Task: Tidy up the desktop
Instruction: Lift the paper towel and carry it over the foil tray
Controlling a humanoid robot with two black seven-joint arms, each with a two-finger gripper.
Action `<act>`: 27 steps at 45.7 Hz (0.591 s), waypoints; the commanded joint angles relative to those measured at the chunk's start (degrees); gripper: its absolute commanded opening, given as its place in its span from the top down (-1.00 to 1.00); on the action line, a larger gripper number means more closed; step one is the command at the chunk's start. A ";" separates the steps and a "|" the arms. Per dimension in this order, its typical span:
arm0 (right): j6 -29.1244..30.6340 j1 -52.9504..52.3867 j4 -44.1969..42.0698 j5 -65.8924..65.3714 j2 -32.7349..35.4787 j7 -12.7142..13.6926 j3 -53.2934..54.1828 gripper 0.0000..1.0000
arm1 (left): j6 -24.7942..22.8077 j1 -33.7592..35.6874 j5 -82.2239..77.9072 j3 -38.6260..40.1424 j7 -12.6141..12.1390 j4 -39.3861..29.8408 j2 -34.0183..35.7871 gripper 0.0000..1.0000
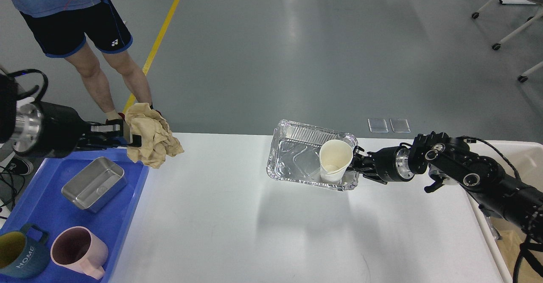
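The white desktop (254, 232) fills the lower view. My left gripper (127, 136) is shut on a crumpled brown paper wad (150, 141), held in the air over the desktop's far left corner, next to the blue tray. My right gripper (355, 164) is shut on the right rim of a silver foil tray (297, 155), which hangs a little above the desktop and casts a shadow below. A white paper cup (335, 160) stands tilted inside the foil tray at its right end.
A blue plastic tray (38, 202) at the left holds a steel box (94, 184), a pink mug (74, 251) and a teal mug (17, 253). A beige bin (526, 155) stands off the right edge. A person (85, 28) stands behind the far left corner.
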State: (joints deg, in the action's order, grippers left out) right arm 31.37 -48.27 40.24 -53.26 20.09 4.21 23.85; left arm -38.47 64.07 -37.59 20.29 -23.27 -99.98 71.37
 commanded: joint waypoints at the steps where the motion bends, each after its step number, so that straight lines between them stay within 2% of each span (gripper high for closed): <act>1: -0.08 -0.16 0.01 0.00 -0.14 0.09 -0.03 1.00 | -2.14 0.00 0.67 3.25 0.07 0.04 3.06 0.95; 15: -0.26 -0.07 0.10 0.00 -0.14 0.09 -0.03 1.00 | -5.74 0.00 3.31 7.21 0.24 0.04 7.81 0.95; 22: -0.34 -0.24 0.10 0.00 -0.14 0.09 -0.03 1.00 | -5.39 0.70 3.31 7.30 0.07 0.04 7.03 0.95; 27: -0.34 -0.16 0.10 0.00 -0.14 0.09 -0.03 1.00 | -4.43 1.93 3.22 7.13 -0.28 0.39 3.25 0.95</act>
State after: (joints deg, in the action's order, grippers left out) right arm 31.02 -48.43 40.34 -53.26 19.95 4.31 23.85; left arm -43.85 64.83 -34.29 27.57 -23.18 -99.92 77.98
